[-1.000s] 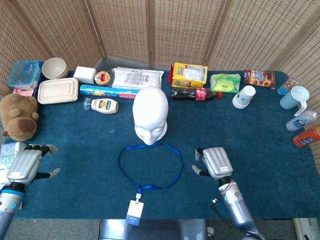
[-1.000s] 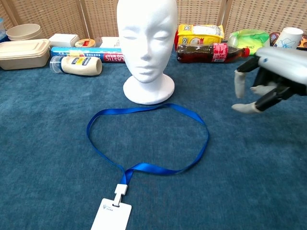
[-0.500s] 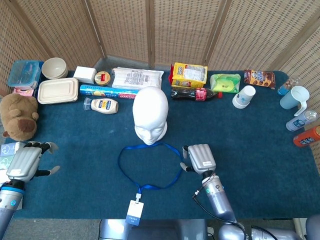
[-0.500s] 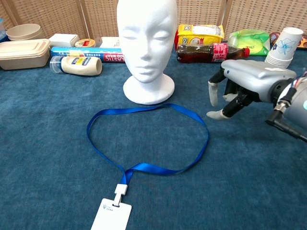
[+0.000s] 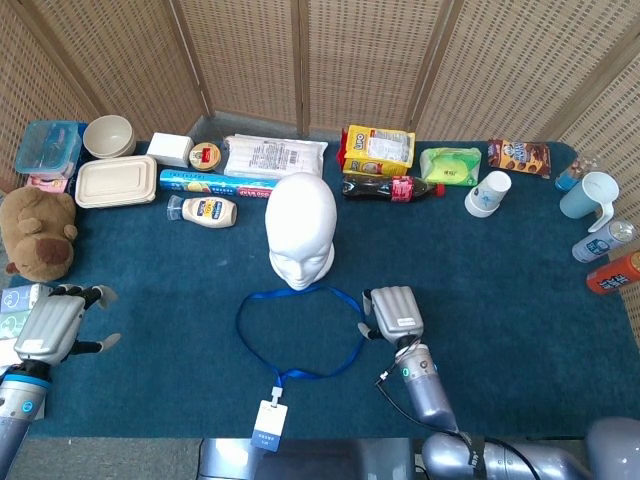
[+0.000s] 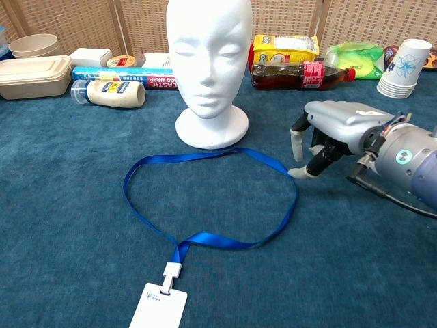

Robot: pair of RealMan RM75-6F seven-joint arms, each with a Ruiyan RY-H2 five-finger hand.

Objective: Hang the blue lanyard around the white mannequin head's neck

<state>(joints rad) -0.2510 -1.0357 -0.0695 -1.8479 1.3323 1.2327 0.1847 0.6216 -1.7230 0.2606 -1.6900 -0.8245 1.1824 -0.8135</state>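
Observation:
The white mannequin head (image 5: pixel 301 231) (image 6: pixel 209 67) stands upright mid-table, facing me. In front of its base the blue lanyard (image 5: pixel 300 330) (image 6: pixel 212 198) lies flat in an open loop, its white badge (image 5: pixel 269 425) (image 6: pixel 158 306) at the near edge. My right hand (image 5: pixel 393 312) (image 6: pixel 326 133) hovers low just right of the loop's right side, fingers curled down and apart, holding nothing; its fingertips (image 6: pixel 298 171) come close to the strap. My left hand (image 5: pixel 55 322) sits at the table's left edge, fingers spread, empty, seen only in the head view.
Along the back: food containers (image 5: pixel 115 180), a mayonnaise bottle (image 5: pixel 205 211), a cola bottle (image 5: pixel 392 188), a yellow box (image 5: pixel 378 150), a paper cup stack (image 5: pixel 488 193). A teddy bear (image 5: pixel 38 232) sits at far left; mug and bottles (image 5: pixel 600 215) at far right.
My right hand has moved left toward the lanyard's right side and dropped closer to the cloth. The left hand and the lanyard have stayed put.

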